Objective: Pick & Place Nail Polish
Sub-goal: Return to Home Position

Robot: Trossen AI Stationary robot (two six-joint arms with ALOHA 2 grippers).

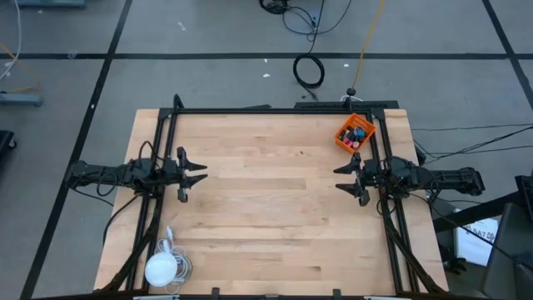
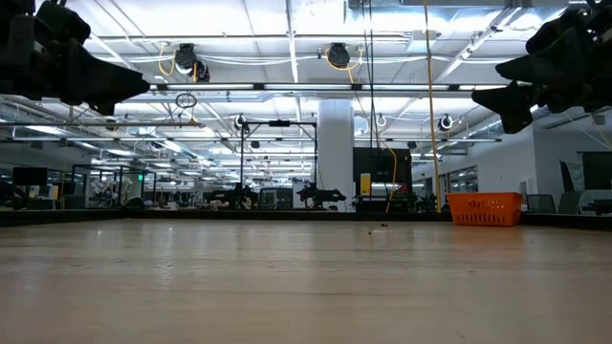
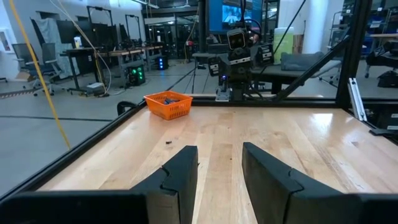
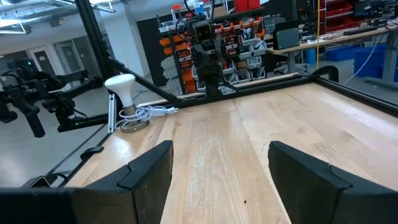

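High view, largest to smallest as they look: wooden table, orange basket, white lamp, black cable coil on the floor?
1. wooden table, by far.
2. orange basket and white lamp: alike, unranked.
3. black cable coil, slightly smaller, though the floor lies farther from the camera.

Nail polish (image 1: 356, 136): tiny bottles bunched together inside the orange basket (image 1: 343, 127). Red, teal and dark bits show; the pose of each bottle is too small to tell. Basket sits at about 1 o'clock on the table (image 1: 266, 208), near the far edge.
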